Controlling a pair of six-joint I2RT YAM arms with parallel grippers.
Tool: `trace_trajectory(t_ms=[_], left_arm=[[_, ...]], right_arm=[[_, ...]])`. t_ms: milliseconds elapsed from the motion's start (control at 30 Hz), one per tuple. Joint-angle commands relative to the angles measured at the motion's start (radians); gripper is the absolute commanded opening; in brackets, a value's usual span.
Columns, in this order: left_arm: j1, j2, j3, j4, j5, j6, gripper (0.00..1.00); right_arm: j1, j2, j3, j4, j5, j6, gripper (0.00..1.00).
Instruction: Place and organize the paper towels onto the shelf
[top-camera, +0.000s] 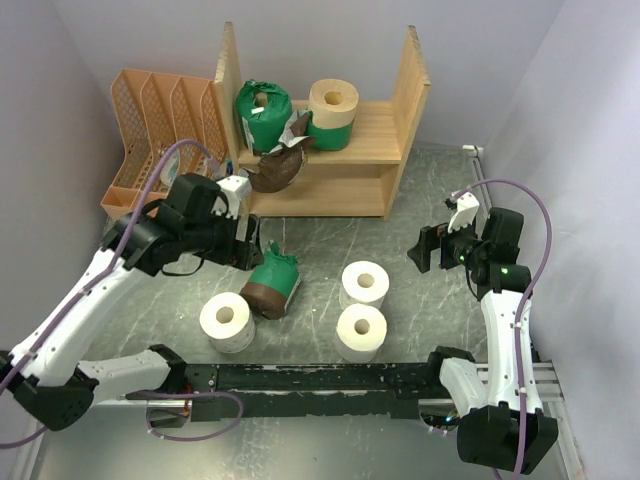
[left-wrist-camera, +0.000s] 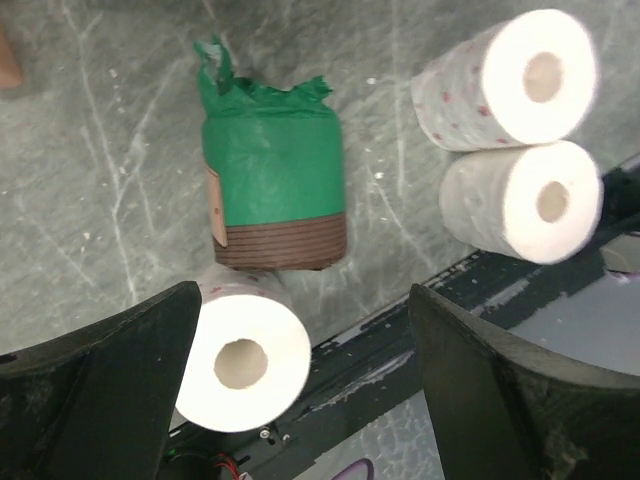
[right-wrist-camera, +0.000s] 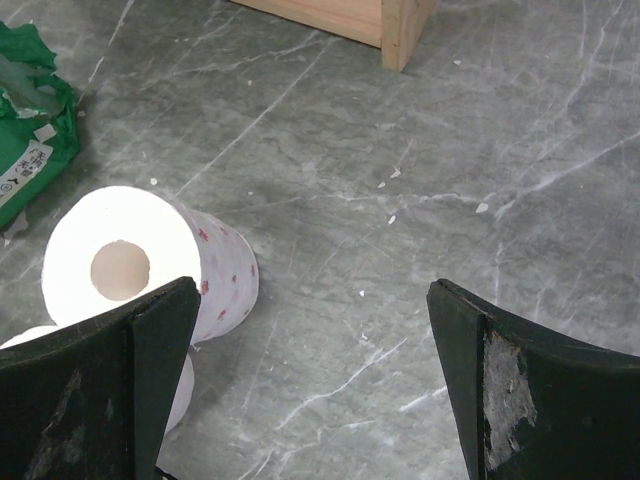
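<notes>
The wooden shelf (top-camera: 383, 136) stands at the back. Its upper board carries a green-wrapped roll (top-camera: 263, 112) and a cream roll (top-camera: 333, 98) with a green lower part. A brown-wrapped roll (top-camera: 275, 170) leans at the shelf's front left. On the table lie a green-and-brown wrapped roll (top-camera: 272, 284) (left-wrist-camera: 272, 195) and three bare white rolls (top-camera: 227, 320) (top-camera: 364, 283) (top-camera: 361, 331). My left gripper (top-camera: 248, 252) (left-wrist-camera: 305, 390) hovers open just left of the wrapped roll, holding nothing. My right gripper (top-camera: 428, 250) (right-wrist-camera: 310, 385) hangs open to the right of the white rolls (right-wrist-camera: 140, 262).
An orange lattice file rack (top-camera: 160, 125) stands left of the shelf. The black base rail (top-camera: 330, 378) runs along the near edge. Walls close in on both sides. The shelf's right foot (right-wrist-camera: 400, 25) shows at the top of the right wrist view.
</notes>
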Motion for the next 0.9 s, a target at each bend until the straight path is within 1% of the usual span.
trace_trajectory(t_ms=[0, 67, 133, 200, 300, 400, 500, 567, 667, 733, 800, 867], left_arm=[[-0.028, 0.121, 0.019, 0.013, -0.184, -0.036, 0.96], [-0.029, 0.188, 0.058, 0.014, -0.248, -0.093, 0.96], [-0.036, 0.256, 0.091, 0.039, -0.235, -0.113, 0.96], [-0.059, 0.308, 0.116, 0.074, -0.216, -0.097, 0.96], [-0.088, 0.390, 0.147, 0.118, -0.165, 0.030, 0.97], [-0.095, 0.494, 0.208, 0.079, -0.098, 0.143, 0.97], [-0.095, 0.563, 0.282, 0.040, -0.076, 0.204, 0.98], [-0.093, 0.584, 0.297, 0.063, -0.075, 0.222, 0.98], [-0.090, 0.629, 0.342, 0.058, -0.140, 0.177, 0.99], [-0.091, 0.646, 0.372, 0.025, -0.152, 0.137, 0.97], [-0.093, 0.593, 0.337, 0.070, -0.161, 0.082, 0.97], [-0.094, 0.489, 0.255, 0.142, -0.189, 0.020, 0.98]], right_arm=[[0.006, -0.018, 0.005, -0.004, -0.035, -0.018, 1.00], [0.006, -0.029, 0.005, -0.008, -0.051, -0.028, 1.00], [0.006, -0.046, 0.002, -0.009, -0.058, -0.035, 1.00], [0.006, -0.059, 0.000, -0.010, -0.067, -0.040, 1.00], [0.006, -0.065, 0.002, -0.016, -0.076, -0.049, 1.00], [0.008, -0.072, 0.001, -0.021, -0.079, -0.054, 1.00], [0.008, -0.084, 0.001, -0.019, -0.080, -0.055, 1.00], [0.008, -0.092, -0.001, -0.017, -0.080, -0.054, 1.00], [0.007, -0.102, -0.003, -0.016, -0.098, -0.053, 1.00], [0.008, -0.101, -0.006, -0.028, -0.171, -0.092, 1.00], [0.011, -0.090, 0.014, -0.057, -0.271, -0.188, 1.00], [0.011, -0.068, 0.050, -0.096, -0.350, -0.286, 1.00]])
